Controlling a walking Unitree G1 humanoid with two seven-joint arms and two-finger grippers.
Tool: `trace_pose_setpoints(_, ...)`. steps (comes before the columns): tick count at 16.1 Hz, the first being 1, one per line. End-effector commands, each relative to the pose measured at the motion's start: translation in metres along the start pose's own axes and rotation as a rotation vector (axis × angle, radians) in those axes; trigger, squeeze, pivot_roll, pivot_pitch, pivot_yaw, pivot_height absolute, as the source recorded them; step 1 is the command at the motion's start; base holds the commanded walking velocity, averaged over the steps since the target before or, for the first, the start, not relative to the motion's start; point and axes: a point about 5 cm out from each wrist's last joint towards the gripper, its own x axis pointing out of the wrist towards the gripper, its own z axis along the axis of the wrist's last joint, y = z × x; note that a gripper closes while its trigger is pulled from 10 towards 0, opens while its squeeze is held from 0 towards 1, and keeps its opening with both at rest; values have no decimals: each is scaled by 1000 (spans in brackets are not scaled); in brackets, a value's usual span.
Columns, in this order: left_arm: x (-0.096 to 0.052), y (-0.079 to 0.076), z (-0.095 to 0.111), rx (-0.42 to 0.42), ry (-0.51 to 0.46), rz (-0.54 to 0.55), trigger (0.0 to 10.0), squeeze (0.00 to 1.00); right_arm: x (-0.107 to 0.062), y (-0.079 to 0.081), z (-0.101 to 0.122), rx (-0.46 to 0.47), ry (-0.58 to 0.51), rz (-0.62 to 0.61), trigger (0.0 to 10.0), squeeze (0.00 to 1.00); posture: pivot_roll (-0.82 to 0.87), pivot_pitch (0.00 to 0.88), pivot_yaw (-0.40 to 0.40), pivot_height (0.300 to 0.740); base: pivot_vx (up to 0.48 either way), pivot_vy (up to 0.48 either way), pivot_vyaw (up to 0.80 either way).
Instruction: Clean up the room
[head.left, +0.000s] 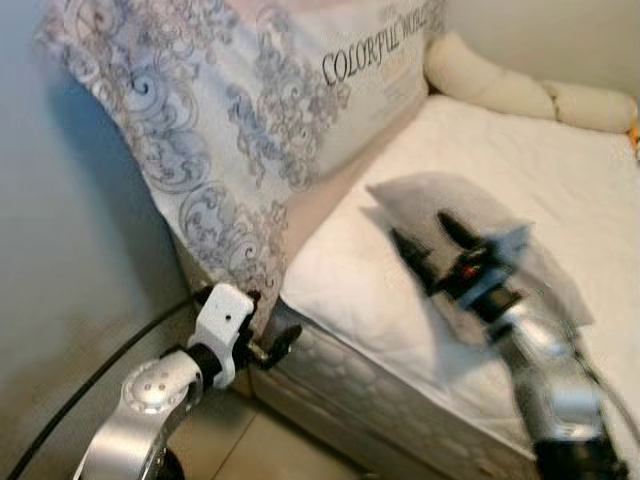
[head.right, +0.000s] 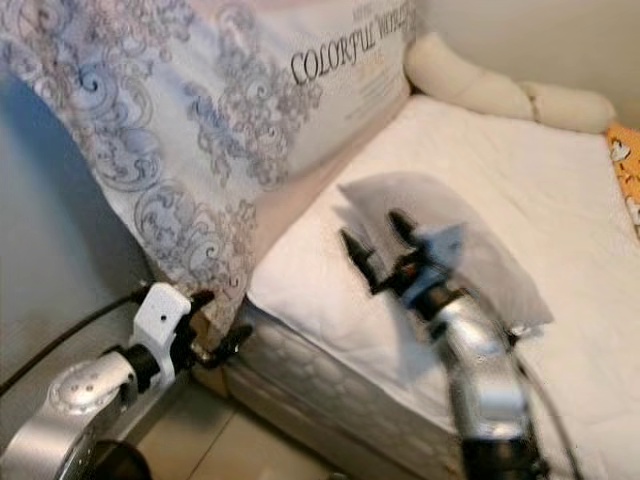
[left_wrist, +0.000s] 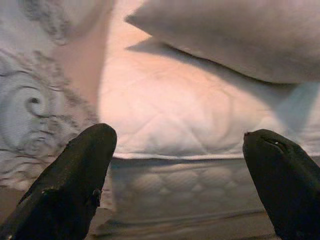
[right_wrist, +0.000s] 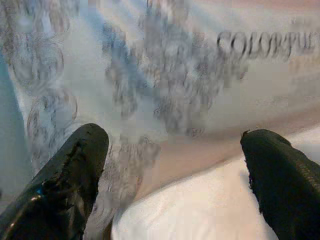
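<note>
At the bed's corner: quilted white mattress (head.left: 520, 170), stitched in soft diamond puffs, side panel padded in rounded tufts.
Against the wall: large pillow (head.left: 250, 110), smooth pale fabric printed with grey-blue scrollwork and the words "COLORFUL WORLD", propped upright, lower corner drooping past the mattress edge.
On the mattress: small grey pillow (head.right: 450, 240), plain soft cloth, flat and roughly rectangular, lying near the bed's outer edge.
Along the far wall: cream bolster (head.left: 510, 88), plump, sausage-shaped, pinched into segments.
Far right edge: strip of orange patterned cloth (head.right: 626, 170).
Left hand (head.left: 268, 335): low beside the mattress corner, just by the scrollwork pillow's hanging corner, black fingers (left_wrist: 70, 185) spread wide apart, gripping nothing, aimed at the mattress side.
Right hand (head.right: 375, 245): raised above the grey pillow, blurred, fingers parted wide, nothing between them, contact with the pillow impossible to tell; pointed toward the printed pillow.
By the left arm: black cable (head.left: 90, 385) trailing down along the grey wall (head.left: 60, 250).
</note>
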Motion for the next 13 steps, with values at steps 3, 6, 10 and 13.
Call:
trace_pose_setpoints(3,8,16,14,-7,-57,166,10000,0,3,3,6,-94,81,-209,10000,0,93,0,-40,740,0,0,-800)
trace_pose_setpoints(6,13,25,16,-29,-57,276,10000,0,0,-15,-4,-133,128,-438,10000,0,93,0,-49,740,0,0,-785)
trace_pose_setpoints(10,16,39,30,-21,-168,416,10000,0,1,-20,-7,-158,149,-565,10000,0,88,0,-51,740,0,0,-797)
trace_pose_setpoints(13,17,44,34,-55,-208,418,10000,0,-2,-29,-12,-153,164,-589,10000,0,70,0,-44,740,0,0,-533)
